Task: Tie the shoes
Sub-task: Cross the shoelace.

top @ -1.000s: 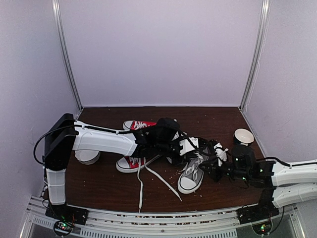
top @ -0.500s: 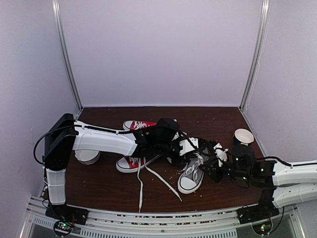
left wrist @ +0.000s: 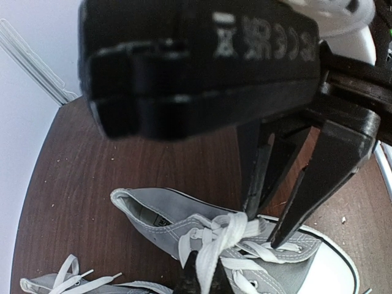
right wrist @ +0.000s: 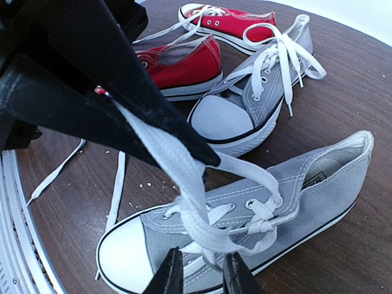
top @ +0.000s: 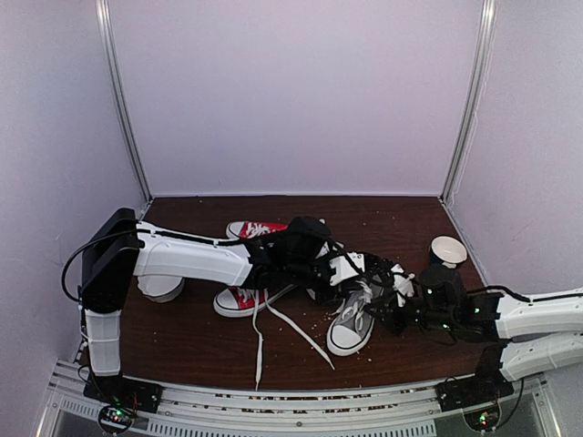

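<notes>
A grey shoe [top: 352, 325] lies toe towards the front edge, between the two arms. In the left wrist view my left gripper [left wrist: 201, 272] is shut on a white lace [left wrist: 215, 245] of this grey shoe [left wrist: 153, 220], holding it up slack above the shoe. My right gripper [right wrist: 202, 272] hovers over the same shoe [right wrist: 294, 190], open, with a loop of lace [right wrist: 211, 236] hanging between its fingertips. The right fingers [left wrist: 318, 171] reach down beside the knot. The second grey shoe [right wrist: 260, 101] lies behind, its laces loose.
Two red sneakers [top: 255, 229] [top: 239, 299] lie left of the grey pair, with loose white laces [top: 260, 341] trailing towards the front edge. A paper cup [top: 447, 248] stands at the right. A white bowl [top: 160, 288] sits under the left arm. Crumbs dot the brown table [top: 182, 337].
My right arm has come down slightly over the grey shoe. The left arm has held still with the lace in its grip.
</notes>
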You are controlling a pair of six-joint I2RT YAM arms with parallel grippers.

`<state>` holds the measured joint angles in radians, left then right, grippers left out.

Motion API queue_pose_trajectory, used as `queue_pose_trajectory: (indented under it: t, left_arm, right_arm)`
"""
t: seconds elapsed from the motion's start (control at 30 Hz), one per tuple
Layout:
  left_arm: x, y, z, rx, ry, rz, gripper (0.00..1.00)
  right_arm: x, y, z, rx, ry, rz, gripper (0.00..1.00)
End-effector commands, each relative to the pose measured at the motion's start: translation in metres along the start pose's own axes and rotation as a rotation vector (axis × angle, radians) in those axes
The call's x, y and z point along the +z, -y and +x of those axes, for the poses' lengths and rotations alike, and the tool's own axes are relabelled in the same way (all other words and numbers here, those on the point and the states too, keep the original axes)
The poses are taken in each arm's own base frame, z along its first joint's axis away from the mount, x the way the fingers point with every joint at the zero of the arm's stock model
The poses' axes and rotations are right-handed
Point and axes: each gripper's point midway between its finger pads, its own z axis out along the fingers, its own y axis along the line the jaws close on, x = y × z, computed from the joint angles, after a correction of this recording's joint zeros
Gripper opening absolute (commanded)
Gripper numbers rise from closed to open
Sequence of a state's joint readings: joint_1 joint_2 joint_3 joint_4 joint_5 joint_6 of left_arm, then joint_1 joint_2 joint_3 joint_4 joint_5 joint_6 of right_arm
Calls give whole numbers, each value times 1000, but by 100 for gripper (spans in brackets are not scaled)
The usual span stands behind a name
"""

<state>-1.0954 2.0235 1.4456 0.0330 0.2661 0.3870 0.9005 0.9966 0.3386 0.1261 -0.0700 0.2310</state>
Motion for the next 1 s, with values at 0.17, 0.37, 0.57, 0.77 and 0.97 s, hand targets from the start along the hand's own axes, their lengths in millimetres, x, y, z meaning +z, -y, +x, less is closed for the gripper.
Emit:
queue_pose_trajectory:
  t: [0.17, 0.37, 0.57, 0.77, 0.97]
  left_arm:
    - [3, -6, 0, 11, 9, -14, 0]
    - [3, -5, 1, 10, 6, -13, 0]
    - [3, -6, 5, -4, 0, -15, 0]
    - [5, -5, 13, -62, -49, 15, 45]
    - [-44, -1, 31, -177, -108, 29, 63]
  right_arm:
    - [11, -6, -10, 29, 23, -31, 26]
    - [18, -2, -16, 27, 25, 2, 27]
    - [14, -7, -13, 43, -9, -37, 0]
    - [3, -6, -8, 154, -52, -81, 0]
    - [1, 5, -3, 265, -95, -93, 0]
